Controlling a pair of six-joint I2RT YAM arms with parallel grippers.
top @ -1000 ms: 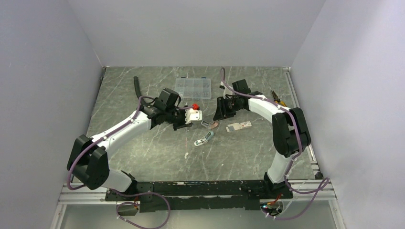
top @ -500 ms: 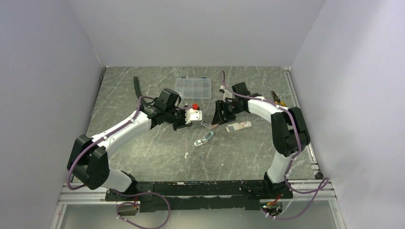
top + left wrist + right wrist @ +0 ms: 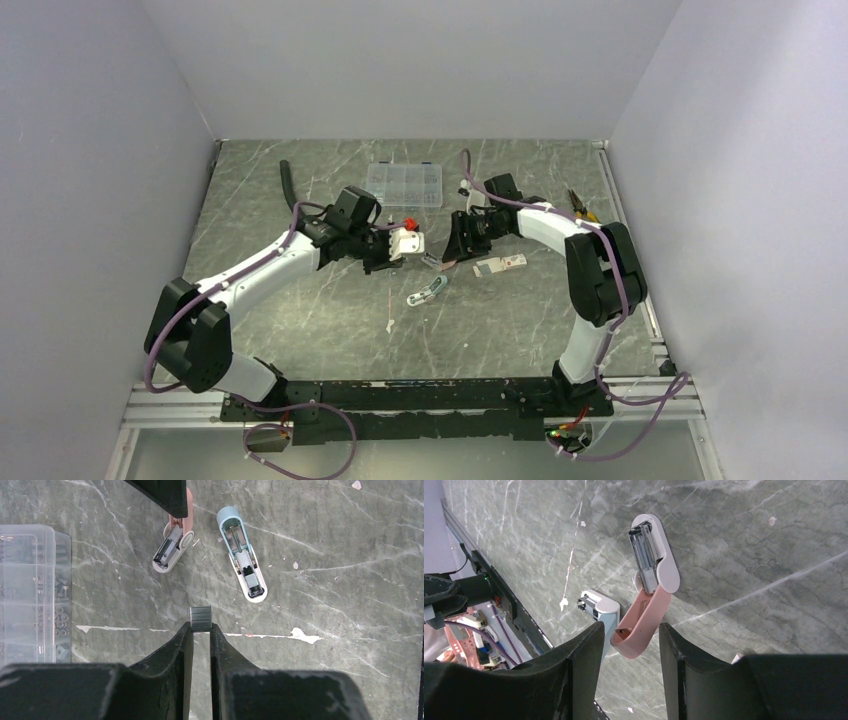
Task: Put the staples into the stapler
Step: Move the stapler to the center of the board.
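Note:
My left gripper is shut on the staples, a short silvery strip that sticks out past its fingertips above the table. Ahead of it lie two mini staplers, both hinged open with their metal channels showing. The pink stapler is on the left and the blue stapler on the right. My right gripper is open, with the raised lid of the pink stapler between its fingers and a gap on each side. In the top view the left gripper and right gripper face each other near mid-table.
A clear compartment box stands behind the grippers. A flat white carton lies right of the pink stapler. Pliers rest at the right edge, a black tube at the back left, and a thin white worn mark runs along the table top in front.
My right gripper has moved slightly left and down to the pink stapler, and its jaw width has varied. The left gripper still holds the staples in nearly the same place.

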